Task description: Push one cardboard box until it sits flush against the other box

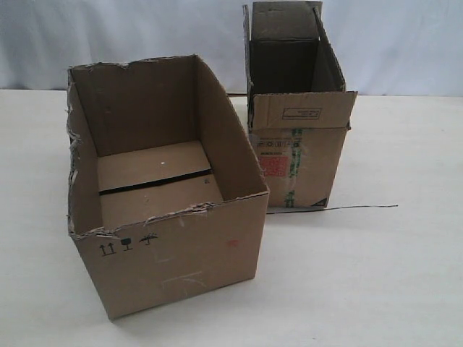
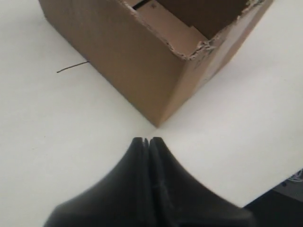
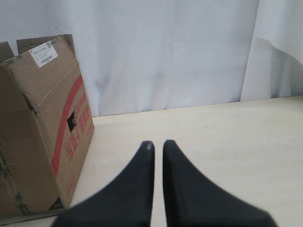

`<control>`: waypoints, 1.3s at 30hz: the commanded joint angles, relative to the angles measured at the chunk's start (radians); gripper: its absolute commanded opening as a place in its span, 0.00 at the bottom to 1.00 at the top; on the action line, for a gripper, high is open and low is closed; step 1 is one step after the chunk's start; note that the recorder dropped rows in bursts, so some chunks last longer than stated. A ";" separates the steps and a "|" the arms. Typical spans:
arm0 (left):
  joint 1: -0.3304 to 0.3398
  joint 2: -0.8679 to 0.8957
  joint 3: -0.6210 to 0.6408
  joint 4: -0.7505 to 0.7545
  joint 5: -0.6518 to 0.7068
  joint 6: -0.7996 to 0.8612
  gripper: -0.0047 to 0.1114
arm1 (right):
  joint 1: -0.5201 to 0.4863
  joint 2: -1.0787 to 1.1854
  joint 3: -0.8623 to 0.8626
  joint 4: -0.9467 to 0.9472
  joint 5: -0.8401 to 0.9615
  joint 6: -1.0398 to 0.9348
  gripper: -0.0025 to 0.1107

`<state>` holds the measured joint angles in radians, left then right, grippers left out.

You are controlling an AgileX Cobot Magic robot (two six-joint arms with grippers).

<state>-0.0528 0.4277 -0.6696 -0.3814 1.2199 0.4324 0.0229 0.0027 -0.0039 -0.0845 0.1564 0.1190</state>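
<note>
The wide cardboard box [image 1: 181, 253] with a ragged rim and black symbols stands at the front left, empty inside. Behind and to its right stands the other box [image 1: 311, 159], taller, with raised flaps and a red label. The two are close, but their facing walls are at an angle, not flush. Neither gripper shows in the exterior view. In the left wrist view my left gripper [image 2: 147, 140] is shut and empty, just short of a lower corner of the cardboard box [image 2: 137, 56]. My right gripper [image 3: 155, 143] is shut but for a thin slit, to one side of the other box [image 3: 42, 142].
The boxes stand on a pale table [image 1: 376, 275]. A thin dark wire [image 1: 333, 208] lies on it at the foot of the taller box, and the wire [image 2: 71, 68] also shows beside the wide box. A white curtain [image 3: 165, 56] closes the back. The table edge [image 2: 265, 194] is near the left gripper.
</note>
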 commanded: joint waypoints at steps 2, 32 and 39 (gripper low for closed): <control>-0.060 0.061 -0.008 -0.015 0.001 0.048 0.04 | -0.008 -0.003 0.004 0.002 0.004 -0.001 0.07; -0.473 0.570 -0.314 0.004 0.001 0.200 0.04 | -0.008 -0.003 0.004 0.002 0.004 -0.001 0.07; -0.669 0.699 -0.342 0.182 -0.050 0.163 0.04 | -0.008 -0.003 0.004 0.002 0.004 -0.001 0.07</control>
<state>-0.6544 1.0816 -1.0002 -0.2628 1.1999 0.6234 0.0229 0.0027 -0.0039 -0.0845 0.1564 0.1190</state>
